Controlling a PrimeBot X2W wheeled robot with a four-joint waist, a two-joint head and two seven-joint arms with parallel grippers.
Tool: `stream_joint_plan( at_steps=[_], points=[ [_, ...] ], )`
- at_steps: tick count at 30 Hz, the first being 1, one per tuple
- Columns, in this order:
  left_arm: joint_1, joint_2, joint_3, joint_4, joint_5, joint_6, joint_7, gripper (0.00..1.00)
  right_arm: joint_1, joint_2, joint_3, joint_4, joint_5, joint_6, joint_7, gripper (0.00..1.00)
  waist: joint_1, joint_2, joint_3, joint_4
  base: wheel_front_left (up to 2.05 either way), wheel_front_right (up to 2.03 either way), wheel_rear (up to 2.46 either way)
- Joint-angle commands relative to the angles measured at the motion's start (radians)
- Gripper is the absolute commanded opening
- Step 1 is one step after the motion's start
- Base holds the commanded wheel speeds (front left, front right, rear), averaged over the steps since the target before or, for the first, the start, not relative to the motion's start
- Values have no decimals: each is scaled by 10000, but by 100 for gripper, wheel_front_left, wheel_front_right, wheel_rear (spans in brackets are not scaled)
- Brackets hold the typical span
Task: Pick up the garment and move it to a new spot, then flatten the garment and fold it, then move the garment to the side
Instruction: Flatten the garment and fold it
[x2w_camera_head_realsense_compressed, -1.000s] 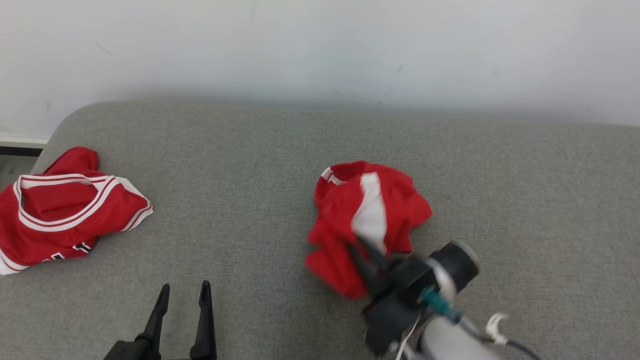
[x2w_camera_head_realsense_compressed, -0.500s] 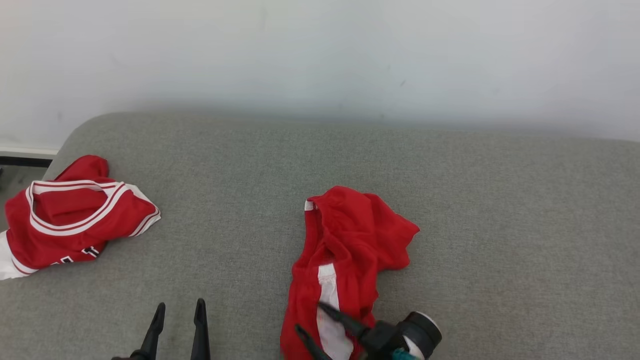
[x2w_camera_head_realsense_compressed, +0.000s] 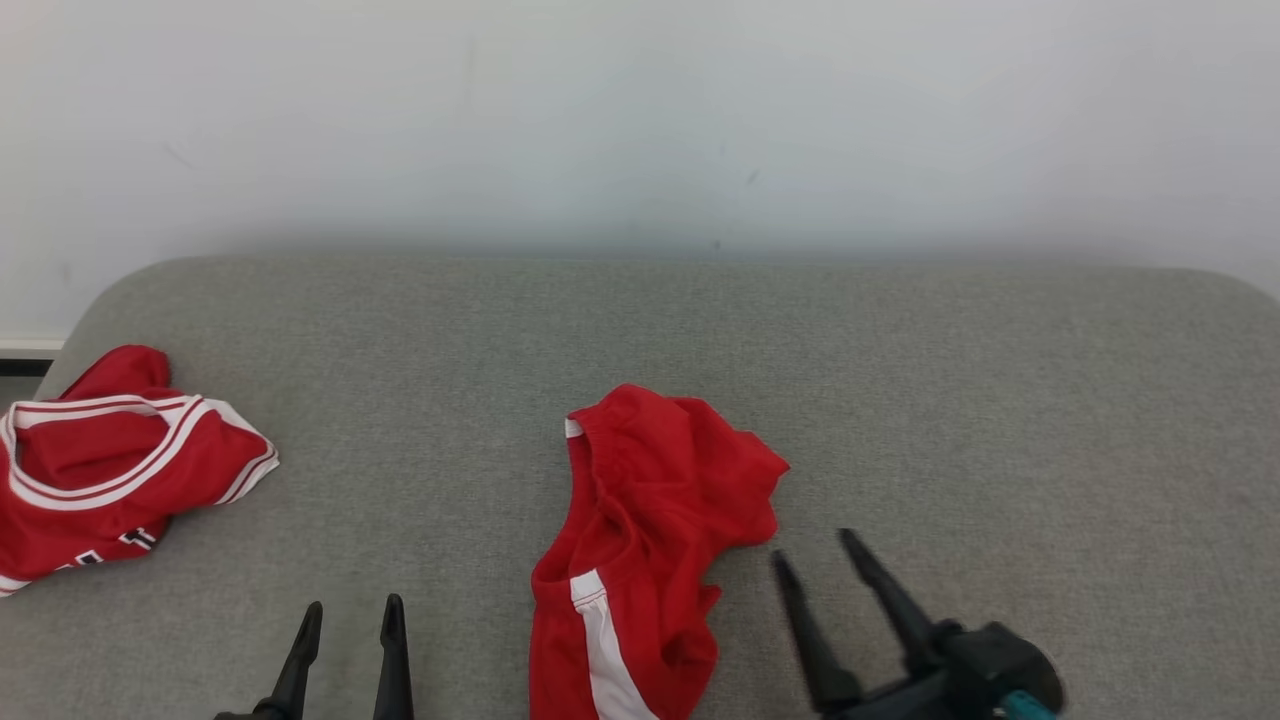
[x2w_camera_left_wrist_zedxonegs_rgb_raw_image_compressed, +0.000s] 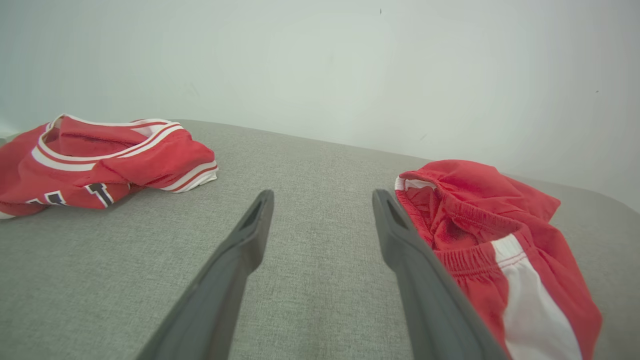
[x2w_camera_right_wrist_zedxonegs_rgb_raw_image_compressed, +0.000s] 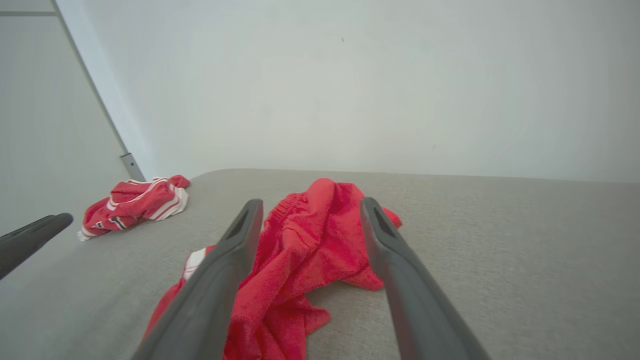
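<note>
**Both Claws Open, Red Shorts Lying Free**

At the bottom left of the head view, the left claw (x2w_camera_head_realsense_compressed: 354, 603) sits low over the grey cushion (x2w_camera_head_realsense_compressed: 1000, 400). Its two dark fingers stand apart and hold nothing. At the bottom right, the right claw (x2w_camera_head_realsense_compressed: 813, 545) is wide open too, with nothing in it. Its finger tips are just beside the red shorts (x2w_camera_head_realsense_compressed: 650, 500) but do not touch them.

The red shorts lie in a crumpled heap in the lower middle of the frame, between the two claws. A white stripe shows on the near end, down by the bottom edge of the picture.

Further back, at the left edge, a red jersey (x2w_camera_head_realsense_compressed: 110, 460) with white trim lies bunched up, well apart from the shorts. Behind the cushion, across the top of the frame, stands a plain white wall (x2w_camera_head_realsense_compressed: 640, 120).
</note>
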Motion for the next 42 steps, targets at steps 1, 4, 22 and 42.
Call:
stream_joint_plan(
  at_steps=[1,4,22,42],
  points=[
    [82,1,-1,-5,68,-51,-25,100,267,5,-442,-74,-110,-22,-14,100,1,0,61,-155,0,0,0],
    [27,0,4,-4,124,-61,-23,100,667,60,-1260,-218,-23,-22,-15,100,1,0,114,-295,0,0,0],
    [-1553,515,-2800,806,929,-388,-25,100,639,62,-1544,40,388,-22,-15,100,1,0,608,-1020,0,0,0],
    [-2899,961,-3487,3482,-104,-393,-25,0,653,62,-1659,129,401,-22,-15,100,1,0,571,-1134,0,0,0]
  ],
)
